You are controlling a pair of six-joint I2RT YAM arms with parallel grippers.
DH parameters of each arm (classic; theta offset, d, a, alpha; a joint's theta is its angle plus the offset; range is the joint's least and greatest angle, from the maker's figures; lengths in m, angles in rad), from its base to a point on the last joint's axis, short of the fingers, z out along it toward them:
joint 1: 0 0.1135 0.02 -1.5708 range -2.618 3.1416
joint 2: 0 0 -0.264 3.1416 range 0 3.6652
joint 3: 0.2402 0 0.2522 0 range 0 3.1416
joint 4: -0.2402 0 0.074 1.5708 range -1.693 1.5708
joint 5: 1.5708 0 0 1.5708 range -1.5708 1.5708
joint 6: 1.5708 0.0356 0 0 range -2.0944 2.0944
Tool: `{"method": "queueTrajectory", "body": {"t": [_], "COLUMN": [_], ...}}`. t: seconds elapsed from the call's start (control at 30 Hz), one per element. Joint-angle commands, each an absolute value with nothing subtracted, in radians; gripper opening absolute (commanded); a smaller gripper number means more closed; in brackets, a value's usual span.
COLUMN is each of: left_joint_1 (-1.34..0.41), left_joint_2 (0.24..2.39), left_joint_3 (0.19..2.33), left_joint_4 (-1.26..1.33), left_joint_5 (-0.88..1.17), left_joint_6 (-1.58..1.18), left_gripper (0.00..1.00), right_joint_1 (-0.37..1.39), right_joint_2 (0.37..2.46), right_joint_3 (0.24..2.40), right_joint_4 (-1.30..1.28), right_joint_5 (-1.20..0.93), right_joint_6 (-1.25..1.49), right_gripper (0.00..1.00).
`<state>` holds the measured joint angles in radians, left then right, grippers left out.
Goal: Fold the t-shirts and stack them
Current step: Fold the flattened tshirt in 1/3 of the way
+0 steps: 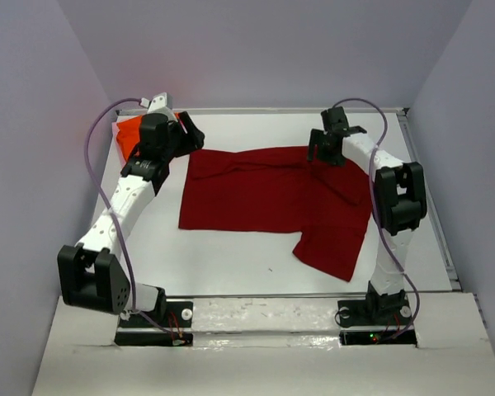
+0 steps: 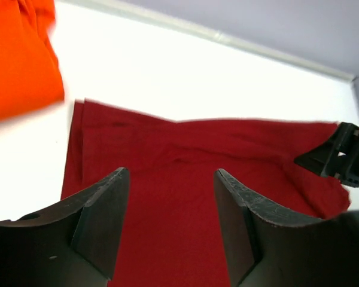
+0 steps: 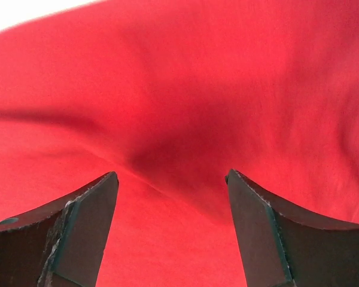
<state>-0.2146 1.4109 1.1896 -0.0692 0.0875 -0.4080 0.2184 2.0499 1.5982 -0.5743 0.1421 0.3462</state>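
Desk (image 1: 231, 264): white, closed in by pale lilac panels (image 1: 256, 49); both shirts lie on it.
Red t-shirt (image 1: 268, 194): spread across the middle of the desk, mostly flat. One flap runs out toward 5 o'clock.
Orange t-shirt (image 1: 129, 136): bunched in the far corner at 10 o'clock, part of it hidden behind my left arm. A strip of bare desk separates it from the red one.
Left fingers (image 1: 193, 134): open, with nothing between them. I hang over the red t-shirt's 10 o'clock corner, clear of the cloth as far as I can see. From my own wrist, red cloth shows through the gap and the orange t-shirt sits at 10 o'clock.
Right fingers (image 1: 326, 155): spread wide and empty, low over the red t-shirt's 1 o'clock part. The cloth there is rumpled, with a dark crease lying between my tips. I cannot tell whether the tips touch it.
Cross-view: from my left wrist, the right fingers show at 3 o'clock, by the red t-shirt's far edge.
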Motion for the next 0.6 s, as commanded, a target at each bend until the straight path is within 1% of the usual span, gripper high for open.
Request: {"method": "queueTrajectory", "body": {"t": [0.0, 0.07, 0.2, 0.23, 0.27, 0.37, 0.47, 0.57], "left_joint_1": [-0.212, -0.207, -0.166, -0.143, -0.094, -0.051, -0.051, -0.06], "left_joint_2": [1.281, 1.282, 1.301, 1.304, 1.307, 1.31, 1.305, 1.299], "left_joint_3": [1.088, 1.075, 1.107, 1.104, 1.089, 1.066, 1.058, 1.058], "left_joint_4": [0.07, 0.078, 0.064, 0.063, 0.078, 0.115, 0.107, 0.1], "left_joint_5": [0.044, 0.044, 0.109, 0.136, 0.211, 0.294, 0.262, 0.253], "left_joint_6": [-0.376, -0.388, -0.409, -0.425, -0.466, -0.509, -0.494, -0.48], "left_gripper": [0.68, 0.68, 0.68, 0.68, 0.68, 0.68, 0.68, 0.68], "right_joint_1": [0.242, 0.267, 0.308, 0.32, 0.342, 0.362, 0.388, 0.411], "right_joint_2": [2.029, 2.043, 2.115, 2.155, 2.178, 2.273, 2.344, 2.371], "right_joint_3": [1.788, 1.857, 1.971, 1.994, 2.032, 2.11, 2.149, 2.151], "right_joint_4": [-0.586, -0.615, -0.66, -0.667, -0.675, -0.684, -0.686, -0.673], "right_joint_5": [0.136, 0.147, 0.132, 0.133, 0.135, 0.126, 0.117, 0.106], "right_joint_6": [0.318, 0.308, 0.304, 0.301, 0.301, 0.304, 0.313, 0.324], "right_gripper": [0.79, 0.79, 0.79, 0.79, 0.79, 0.79, 0.79, 0.78]}}
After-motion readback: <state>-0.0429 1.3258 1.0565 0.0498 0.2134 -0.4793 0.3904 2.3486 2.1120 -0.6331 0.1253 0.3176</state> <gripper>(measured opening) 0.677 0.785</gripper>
